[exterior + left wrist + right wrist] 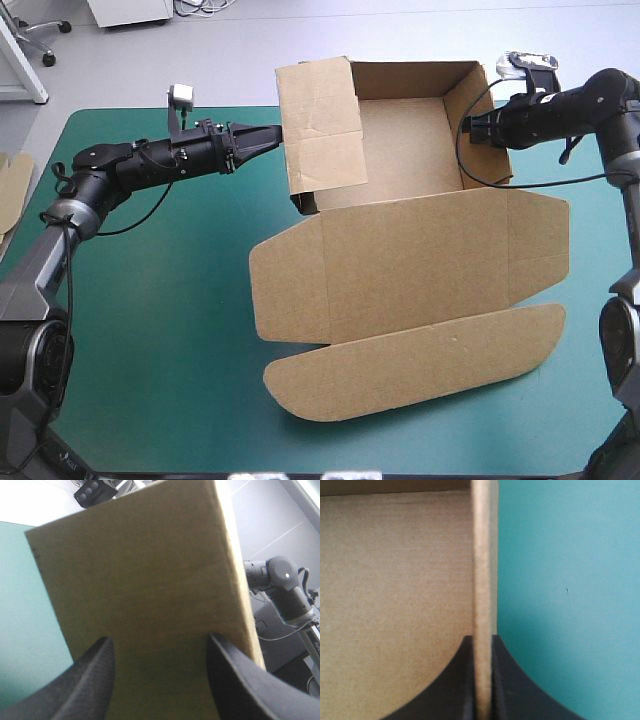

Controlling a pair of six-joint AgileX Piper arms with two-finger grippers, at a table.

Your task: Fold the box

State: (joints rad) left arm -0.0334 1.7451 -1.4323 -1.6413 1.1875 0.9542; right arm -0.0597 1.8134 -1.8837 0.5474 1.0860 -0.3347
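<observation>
Box: the brown box [410, 235] stands as an open tray on the teal-green cover [150, 300], between the two grippers, with its walls raised.
Lid: the lid [420, 265] lies flat on the cover, on the near side of both grippers. Its rounded flap [420, 372] lies farthest from them.
Left gripper: the left gripper [268, 137] [159, 639] is released, fingers spread apart and nothing clamped. The left wall panel [320, 125] [145, 580] stands upright directly ahead of the tips, its broad face spanning the gap between the fingers. Contact cannot be confirmed.
Right gripper: the right gripper [472, 127] [482, 637] is clenched on the right wall [482, 555]. One finger is on the inner side and the other on the outer side, and the wall's edge runs straight ahead.
Spare board: the spare board [12, 185] lies at the table's left edge, well to the left of the left gripper.
</observation>
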